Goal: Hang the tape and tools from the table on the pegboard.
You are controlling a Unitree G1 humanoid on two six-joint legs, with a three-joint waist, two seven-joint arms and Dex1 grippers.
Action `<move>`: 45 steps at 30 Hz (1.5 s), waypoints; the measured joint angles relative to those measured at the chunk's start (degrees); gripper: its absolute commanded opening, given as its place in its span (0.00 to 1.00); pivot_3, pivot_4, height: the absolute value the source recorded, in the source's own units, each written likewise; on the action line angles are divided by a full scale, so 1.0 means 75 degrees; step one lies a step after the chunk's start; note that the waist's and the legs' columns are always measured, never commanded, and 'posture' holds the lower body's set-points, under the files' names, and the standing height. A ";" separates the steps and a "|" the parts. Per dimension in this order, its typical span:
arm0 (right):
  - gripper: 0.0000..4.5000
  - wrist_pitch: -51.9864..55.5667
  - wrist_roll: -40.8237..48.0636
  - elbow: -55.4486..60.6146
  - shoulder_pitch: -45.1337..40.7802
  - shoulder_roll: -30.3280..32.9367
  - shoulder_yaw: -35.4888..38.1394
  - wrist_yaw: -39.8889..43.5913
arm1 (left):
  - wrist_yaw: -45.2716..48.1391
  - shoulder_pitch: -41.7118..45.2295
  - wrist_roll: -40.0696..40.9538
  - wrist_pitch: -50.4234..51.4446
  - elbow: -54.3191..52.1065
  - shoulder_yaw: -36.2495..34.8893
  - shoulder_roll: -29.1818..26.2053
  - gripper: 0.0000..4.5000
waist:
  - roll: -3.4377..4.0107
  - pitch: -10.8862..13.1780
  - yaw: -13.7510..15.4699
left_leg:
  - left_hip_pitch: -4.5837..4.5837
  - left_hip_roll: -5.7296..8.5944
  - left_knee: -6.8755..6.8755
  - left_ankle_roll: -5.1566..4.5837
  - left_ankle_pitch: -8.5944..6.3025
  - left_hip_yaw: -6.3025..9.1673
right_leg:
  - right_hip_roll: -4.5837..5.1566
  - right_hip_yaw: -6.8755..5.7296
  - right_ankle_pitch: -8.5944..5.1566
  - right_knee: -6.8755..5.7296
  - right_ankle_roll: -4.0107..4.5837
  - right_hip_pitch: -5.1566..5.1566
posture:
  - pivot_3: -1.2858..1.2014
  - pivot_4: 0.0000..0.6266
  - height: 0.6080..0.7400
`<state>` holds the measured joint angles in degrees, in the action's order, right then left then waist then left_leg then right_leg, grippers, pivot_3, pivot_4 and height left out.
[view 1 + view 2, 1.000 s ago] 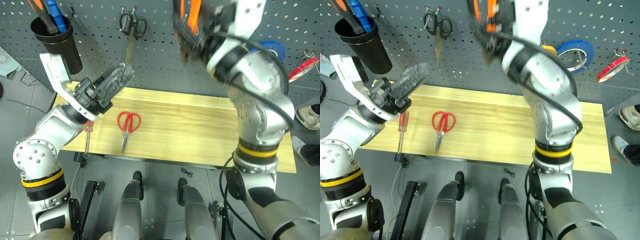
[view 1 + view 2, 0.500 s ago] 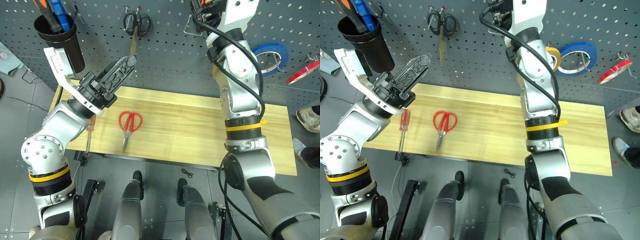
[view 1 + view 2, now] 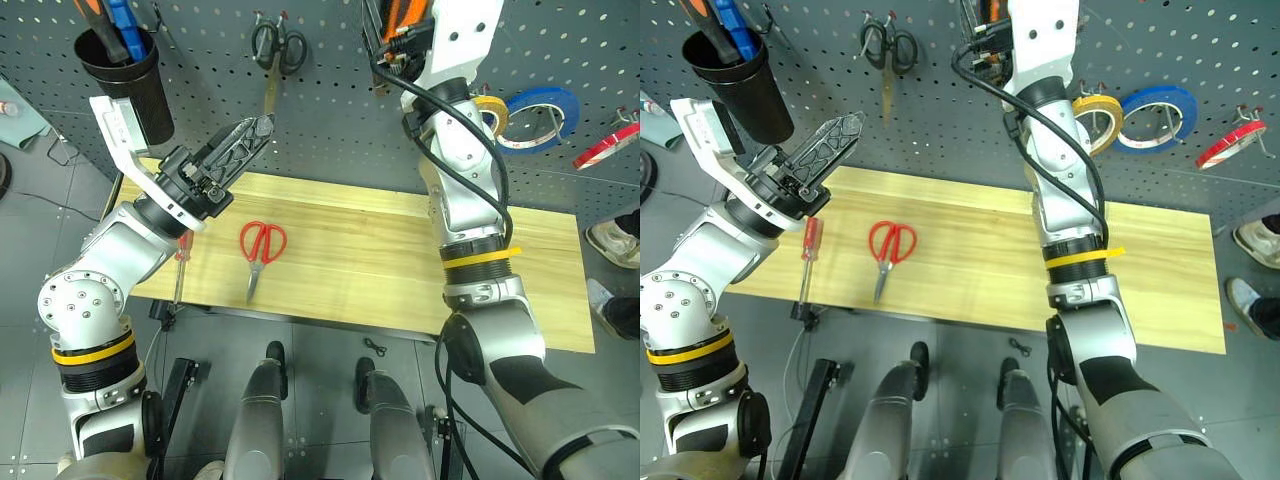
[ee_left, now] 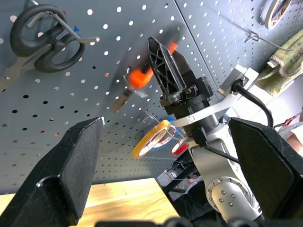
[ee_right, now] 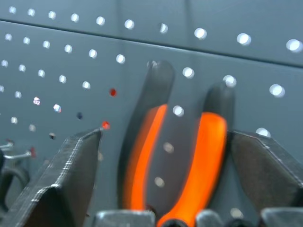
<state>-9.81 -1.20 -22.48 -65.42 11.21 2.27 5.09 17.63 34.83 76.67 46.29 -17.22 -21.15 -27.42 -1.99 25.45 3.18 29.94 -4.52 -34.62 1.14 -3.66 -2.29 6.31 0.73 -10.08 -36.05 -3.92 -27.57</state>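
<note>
The orange-and-black pliers (image 5: 182, 165) rest against the pegboard (image 3: 340, 120) near its top. My right gripper (image 5: 164, 136) is open around their handles, and a gap shows beside one handle. Red-handled scissors (image 3: 262, 245) lie on the table (image 3: 380, 255) left of centre. The red-handled screwdriver (image 3: 810, 245) lies further left, by the table's end. My left gripper (image 3: 255, 130) hovers open and empty above that end. The red tape (image 3: 608, 145) hangs on a hook at the far right of the pegboard.
On the pegboard hang black-handled scissors (image 3: 278, 45), a yellow roll (image 3: 1095, 115) and a blue roll (image 3: 540, 105). A black cup (image 3: 130, 75) with orange and blue screwdrivers is mounted at the upper left. Shoes (image 3: 612, 240) stand on the floor at the right.
My right arm has straightened and carried the pliers up and forward against the pegboard. The left arm has stayed where it was.
</note>
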 measured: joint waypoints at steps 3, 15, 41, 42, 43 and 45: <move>0.99 0.0460 0.0083 0.0750 0.0547 0.0134 -0.0007 0.0286 | -0.0074 -0.0232 -0.0010 0.0003 -0.0119 0.0040 -0.0009 1.00 | 0.0000 0.0000 0.0039 | 0.0000 -0.0001 0.0003 -0.0001 0.0001 0.0000 | 0.0000 0.0001 0.0000 0.0003 0.0000 0.0002 | 0.58 0.66 1.00; 0.99 0.5212 0.2753 0.5885 0.3987 0.1835 -0.0169 0.2980 | -0.0713 -0.2753 -0.3885 -0.0267 -0.0554 0.1821 -0.0743 1.00 | 0.0001 -0.0001 0.0066 | -0.0019 -0.0017 0.0045 0.0059 -0.0034 -0.0005 | -0.0005 -0.0002 -0.0015 0.0023 0.0020 -0.0002 | 0.55 0.71 1.00; 1.00 0.5851 0.4217 0.5465 0.4959 0.3104 -0.0528 0.6341 | -0.1599 -0.2216 -0.7853 -0.0086 0.1298 0.3086 0.0921 0.51 | 0.0000 0.0004 -0.0173 | -0.0045 -0.0029 0.0030 0.0044 -0.0026 -0.0009 | -0.0004 -0.0003 -0.0050 0.0022 0.0043 0.0025 | 0.51 0.84 1.00; 1.00 0.5853 0.4218 0.5465 0.4960 0.3104 -0.0522 0.6301 | -0.1604 -0.2192 -0.7906 0.0001 0.1300 0.3044 0.0928 0.40 | 0.0000 0.0004 -0.0185 | -0.0045 -0.0029 0.0030 0.0044 -0.0026 -0.0008 | -0.0003 -0.0003 -0.0051 0.0022 0.0044 0.0025 | 0.51 0.84 1.00; 1.00 0.5853 0.4220 0.5467 0.4960 0.3104 -0.0522 0.6292 | -0.1608 -0.2183 -0.7937 0.0041 0.1301 0.3002 0.0937 0.29 | 0.0000 0.0004 -0.0192 | -0.0045 -0.0029 0.0031 0.0044 -0.0026 -0.0008 | -0.0003 -0.0003 -0.0052 0.0022 0.0044 0.0025 | 0.51 0.84 1.00; 1.00 0.5854 0.4221 0.5469 0.4962 0.3106 -0.0521 0.6279 | -0.1616 -0.2180 -0.8006 0.0117 0.1300 0.2907 0.0970 0.10 | 0.0000 0.0004 -0.0218 | -0.0045 -0.0027 0.0032 0.0044 -0.0026 -0.0009 | -0.0001 -0.0003 -0.0053 0.0024 0.0045 0.0025 | 0.51 0.84 1.00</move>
<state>34.09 30.46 18.54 -28.21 34.50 -1.64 52.19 5.51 18.48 16.62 47.16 -7.47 0.65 -20.15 -1.99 25.48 1.54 29.61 -4.73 -34.38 1.47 -3.85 -2.35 6.30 0.70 -10.48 -35.87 -3.58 -27.38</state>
